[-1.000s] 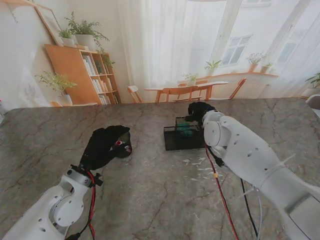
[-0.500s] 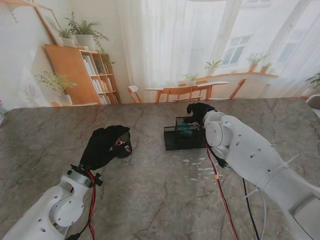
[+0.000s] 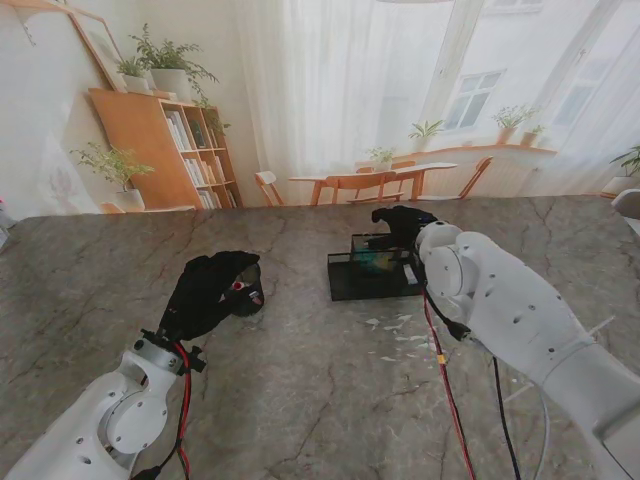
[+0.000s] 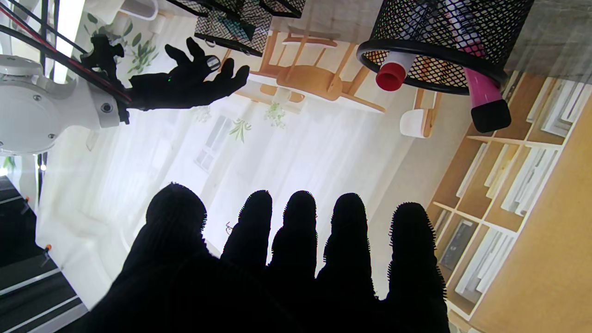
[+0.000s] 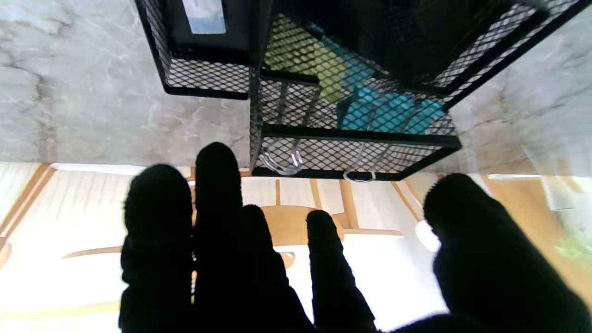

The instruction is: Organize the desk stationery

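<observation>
Stationery is sitting in two containers on the marble table (image 3: 300,400). A black mesh organizer (image 3: 368,275) is standing near the middle of the table, and teal and yellow items (image 5: 370,108) are showing through its mesh in the right wrist view; exactly what they are cannot be told. A round mesh pen cup (image 4: 444,32) is standing to the left, holding a red-capped marker (image 4: 391,74) and a pink marker with a black cap (image 4: 483,101).

The right hand (image 3: 400,225) is hovering over the far right part of the organizer with its fingers (image 5: 217,185) spread apart and gripping nothing. The left hand (image 3: 205,290) is held still above the table beside the pen cup, just nearer to me than it, with its fingers (image 4: 300,222) extended, slightly apart and holding nothing.

Small white scraps (image 3: 400,335) are lying on the table, nearer to me than the organizer.
</observation>
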You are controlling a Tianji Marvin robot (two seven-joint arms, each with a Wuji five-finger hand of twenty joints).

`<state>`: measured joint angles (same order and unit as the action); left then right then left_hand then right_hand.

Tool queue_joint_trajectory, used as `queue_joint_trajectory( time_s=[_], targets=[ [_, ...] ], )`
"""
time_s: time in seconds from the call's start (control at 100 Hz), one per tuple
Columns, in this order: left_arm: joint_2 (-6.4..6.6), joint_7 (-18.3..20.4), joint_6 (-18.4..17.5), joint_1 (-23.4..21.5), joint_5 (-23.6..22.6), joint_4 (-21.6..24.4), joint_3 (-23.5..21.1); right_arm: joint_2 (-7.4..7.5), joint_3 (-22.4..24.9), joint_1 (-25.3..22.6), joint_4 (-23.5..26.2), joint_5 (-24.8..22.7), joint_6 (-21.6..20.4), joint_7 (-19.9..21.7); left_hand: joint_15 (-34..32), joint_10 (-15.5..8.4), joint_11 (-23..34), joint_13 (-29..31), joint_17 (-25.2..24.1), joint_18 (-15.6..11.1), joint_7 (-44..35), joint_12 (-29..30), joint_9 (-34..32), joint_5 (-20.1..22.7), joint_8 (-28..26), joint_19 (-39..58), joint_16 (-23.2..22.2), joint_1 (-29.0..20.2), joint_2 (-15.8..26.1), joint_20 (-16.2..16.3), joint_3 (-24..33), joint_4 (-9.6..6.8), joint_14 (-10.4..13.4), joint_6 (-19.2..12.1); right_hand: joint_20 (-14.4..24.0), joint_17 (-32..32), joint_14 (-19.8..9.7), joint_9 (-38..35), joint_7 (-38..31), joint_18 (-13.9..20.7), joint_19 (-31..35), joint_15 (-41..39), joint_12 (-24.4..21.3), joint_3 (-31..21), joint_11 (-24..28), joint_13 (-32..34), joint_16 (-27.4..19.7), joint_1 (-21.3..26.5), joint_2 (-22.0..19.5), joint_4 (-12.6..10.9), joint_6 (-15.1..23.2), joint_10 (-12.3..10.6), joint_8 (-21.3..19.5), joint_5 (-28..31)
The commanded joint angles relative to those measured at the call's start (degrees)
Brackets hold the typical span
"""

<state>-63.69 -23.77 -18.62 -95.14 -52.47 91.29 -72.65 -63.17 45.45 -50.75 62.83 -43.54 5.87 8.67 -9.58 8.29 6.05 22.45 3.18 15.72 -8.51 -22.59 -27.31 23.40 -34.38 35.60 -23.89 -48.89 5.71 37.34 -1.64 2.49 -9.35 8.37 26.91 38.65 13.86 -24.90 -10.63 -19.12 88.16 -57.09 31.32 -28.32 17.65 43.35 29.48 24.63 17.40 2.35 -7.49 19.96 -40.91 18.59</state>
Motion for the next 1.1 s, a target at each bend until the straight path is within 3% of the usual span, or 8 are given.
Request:
queue_joint_trajectory(
  time_s=[0.0,0.2,0.31,0.57,0.67,0.78,0.82,1.09],
  targets=[
    [-0.23,-0.17,-0.16,-0.25,0.03,0.22,0.10,0.77,0.55,-0.35,1.09,-0.04,-1.07,0.65,-0.04,-1.15,-0.13,0.56,-0.29,-0.46,-0.37,-0.32,-0.20,0.95,-0.20,-0.87,-0.39,-1.06,3.70,-0.44,-1.04,0.45,1.16,-0.69,2.80,-2.28,1.86,2.42,1.24,-2.56,0.84,1.31,-0.04,0.32,-2.38,-3.16,1.48,-2.71,-1.99,-0.26,1.12,-0.17,1.25,-2.68],
    [-0.23,-0.06,-0.22,-0.18,0.11,0.19,0.16,1.36,3.34,-1.72,3.85,-1.75,-5.01,0.87,0.00,-1.24,-0.13,0.49,-0.31,-0.38,-0.38,-0.32,-0.21,0.96,-0.21,-0.88,-0.38,-1.00,3.69,-0.43,-1.06,0.45,1.27,-0.71,4.87,-9.71,3.69,4.37,2.06,-5.15,-1.78,7.65,-0.04,0.55,-6.17,-9.81,0.97,-5.22,-3.38,-0.08,1.39,-1.54,1.24,-4.59],
    [-0.24,-0.07,-0.21,-0.18,0.11,0.21,0.18,1.69,4.57,-2.30,5.18,-2.03,-7.16,1.76,-0.01,-1.23,-0.15,0.53,-0.31,-0.41,-0.38,-0.31,-0.14,0.93,-0.21,-0.89,-0.39,-0.94,3.72,-0.43,-1.07,0.46,1.26,-0.77,3.00,-22.52,5.51,5.63,2.89,-8.74,-11.71,20.73,-0.75,0.20,-9.44,-16.19,-3.03,-5.94,-3.36,0.00,1.47,-3.04,1.34,-5.31],
    [-0.24,-0.07,-0.16,-0.10,0.13,0.17,0.22,2.73,7.47,-3.90,7.65,-2.68,-13.73,4.58,0.00,-1.14,-0.14,0.46,-0.30,-0.43,-0.38,-0.31,-0.17,0.95,-0.21,-0.90,-0.39,-1.02,3.75,-0.42,-1.03,0.44,1.13,-0.65,-18.17,-45.16,-2.94,14.75,8.84,4.49,-40.65,48.55,-9.93,0.24,-16.65,-37.33,-14.79,-6.39,-4.08,-0.12,1.17,-8.79,1.12,-11.64],
    [-0.25,-0.05,-0.16,-0.08,0.18,0.15,0.21,3.25,9.37,-5.30,9.47,-3.28,-16.12,5.98,-0.03,-1.12,-0.14,0.52,-0.35,-0.37,-0.39,-0.31,-0.14,0.97,-0.21,-0.92,-0.40,-1.04,3.77,-0.43,-1.02,0.44,1.08,-0.65,-25.87,-45.53,-3.44,18.01,12.89,7.50,-52.33,56.98,-16.24,0.53,-18.79,-40.30,-17.30,-6.59,-4.64,-0.26,-0.06,-8.15,12.44,-10.59],
    [-0.25,-0.11,-0.18,-0.09,0.13,0.15,0.19,3.76,12.03,-7.62,12.00,-4.59,-18.54,6.89,-0.05,-1.19,-0.13,0.55,-0.30,-0.43,-0.37,-0.31,-0.18,0.91,-0.21,-0.91,-0.41,-1.06,3.79,-0.42,-1.02,0.44,1.15,-0.77,-25.31,-45.72,-2.56,18.07,13.59,7.76,-55.34,57.36,-19.45,0.46,-18.78,-40.49,-16.56,-5.52,-3.89,-0.37,-1.18,-6.55,17.61,-10.17],
    [-0.25,-0.12,-0.17,-0.09,0.13,0.15,0.19,3.89,13.13,-8.62,12.86,-5.34,-19.56,6.66,-0.03,-1.15,-0.15,0.51,-0.35,-0.41,-0.39,-0.30,-0.13,0.96,-0.22,-0.93,-0.40,-1.07,3.78,-0.43,-1.03,0.44,1.08,-0.64,-20.03,-45.83,-2.05,18.16,12.47,7.37,-55.83,57.05,-18.02,0.26,-18.25,-40.32,-14.12,-5.13,-3.39,-0.42,-1.30,-6.10,21.20,-10.04],
    [-0.22,0.04,-0.18,-0.09,0.11,0.15,0.25,4.60,20.63,-16.23,18.53,-11.01,-27.12,3.52,0.00,-1.13,-0.16,0.46,-0.40,-0.35,-0.37,-0.30,-0.11,0.92,-0.21,-0.93,-0.39,-1.03,3.80,-0.41,-1.02,0.43,1.19,-0.70,-13.22,-45.44,0.28,18.48,11.93,4.01,-44.31,53.15,-7.54,-1.89,-15.90,-34.99,-9.66,-2.89,-0.18,-0.88,-1.77,-4.44,15.52,-10.43]
  ],
)
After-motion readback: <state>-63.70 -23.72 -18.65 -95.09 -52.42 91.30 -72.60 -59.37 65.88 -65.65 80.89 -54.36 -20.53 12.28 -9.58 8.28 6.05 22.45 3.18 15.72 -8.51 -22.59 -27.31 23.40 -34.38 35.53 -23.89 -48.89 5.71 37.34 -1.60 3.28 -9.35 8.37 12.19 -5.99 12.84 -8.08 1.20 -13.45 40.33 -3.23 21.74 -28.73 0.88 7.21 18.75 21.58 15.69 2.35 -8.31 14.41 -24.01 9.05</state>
